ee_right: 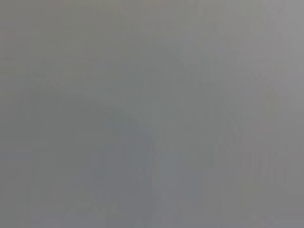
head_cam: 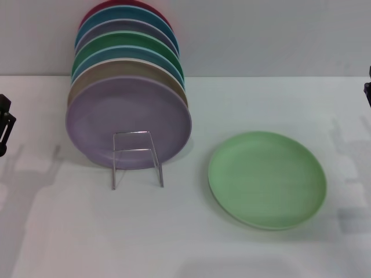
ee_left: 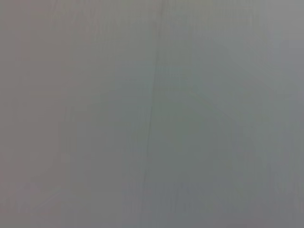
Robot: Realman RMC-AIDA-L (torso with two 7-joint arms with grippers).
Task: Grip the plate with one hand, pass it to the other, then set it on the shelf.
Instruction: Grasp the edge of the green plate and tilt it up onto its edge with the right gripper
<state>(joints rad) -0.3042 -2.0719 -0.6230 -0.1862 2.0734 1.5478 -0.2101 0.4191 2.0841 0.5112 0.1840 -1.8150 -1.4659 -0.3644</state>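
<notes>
The light green plate [head_cam: 266,178] lies flat on the white table, right of centre in the head view. The shelf [head_cam: 137,157], a thin silvery wire rack, stands left of it with several coloured plates leaning in it; a lilac plate [head_cam: 127,123] is the front one. A dark part of my left gripper [head_cam: 4,124] shows at the far left edge, well away from the plate. Only a sliver of my right gripper [head_cam: 367,87] shows at the far right edge. Both wrist views show only plain grey surface.
Behind the lilac plate stand tan, blue, dark green, purple, teal and red plates [head_cam: 128,52], stacked upright toward the back wall. The white table [head_cam: 185,243] stretches in front of the rack and the plate.
</notes>
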